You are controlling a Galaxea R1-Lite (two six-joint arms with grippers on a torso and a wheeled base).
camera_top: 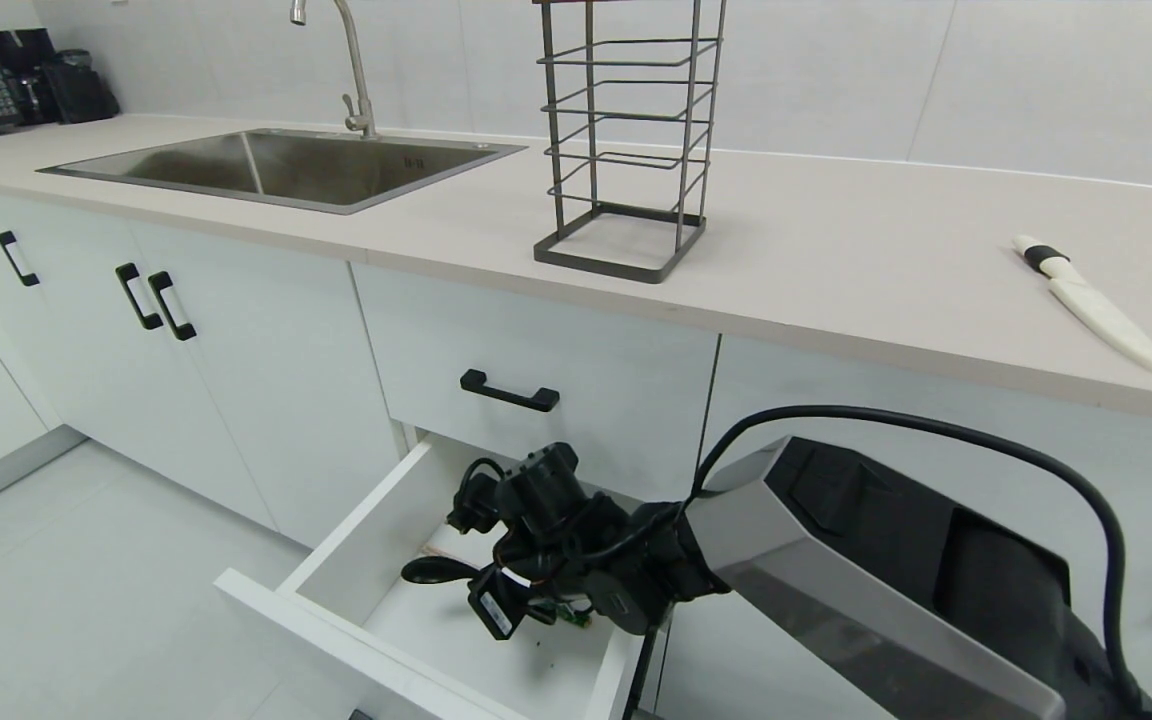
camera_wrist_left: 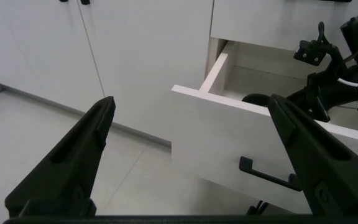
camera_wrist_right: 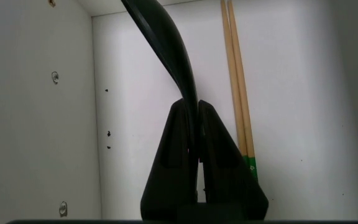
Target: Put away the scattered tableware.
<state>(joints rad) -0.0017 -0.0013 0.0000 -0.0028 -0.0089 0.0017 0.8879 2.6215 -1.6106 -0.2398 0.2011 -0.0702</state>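
Observation:
A black spoon (camera_top: 433,570) hangs over the open white drawer (camera_top: 336,620), its handle pinched in my right gripper (camera_top: 481,585), which is shut on it. In the right wrist view the spoon (camera_wrist_right: 166,50) runs out from between the gripper (camera_wrist_right: 199,111) fingers, above the drawer floor, where a pair of wooden chopsticks (camera_wrist_right: 238,87) lies. A white knife (camera_top: 1091,303) with a black band lies on the counter at the far right. My left gripper (camera_wrist_left: 191,102) is open and holds nothing, low in front of the drawer front (camera_wrist_left: 229,143).
A dark wire rack (camera_top: 626,140) stands on the counter (camera_top: 836,250) above the drawer. The sink (camera_top: 286,165) with its tap sits at the back left. Closed cabinet doors with black handles (camera_top: 156,300) lie to the left, over bare floor.

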